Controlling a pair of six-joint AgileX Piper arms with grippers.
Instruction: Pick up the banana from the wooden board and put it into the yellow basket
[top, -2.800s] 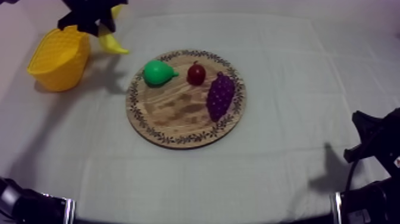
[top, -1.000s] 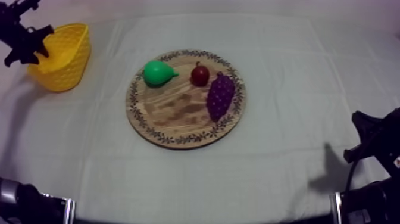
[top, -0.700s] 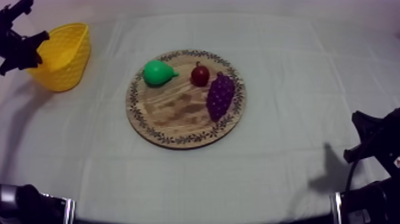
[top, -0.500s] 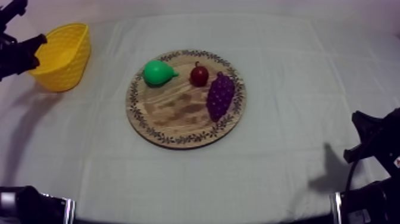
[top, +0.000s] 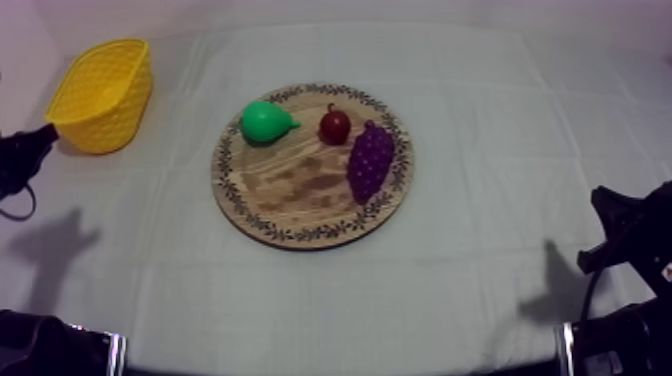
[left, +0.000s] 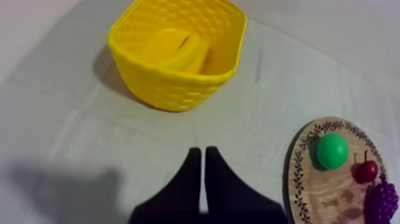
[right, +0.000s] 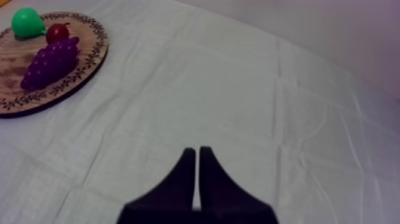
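The left gripper (left: 199, 150) is closed on nothing: its two black fingers (left: 189, 179) lie together as a narrow wedge with only a thin seam between them. The right gripper (right: 194, 150) is in the same condition, both fingers pressed together and nothing held. In the top view, a part of the left arm (top: 22, 158) sits at the left edge, well out from the centre. The right arm (top: 628, 235) sits low at the right edge.
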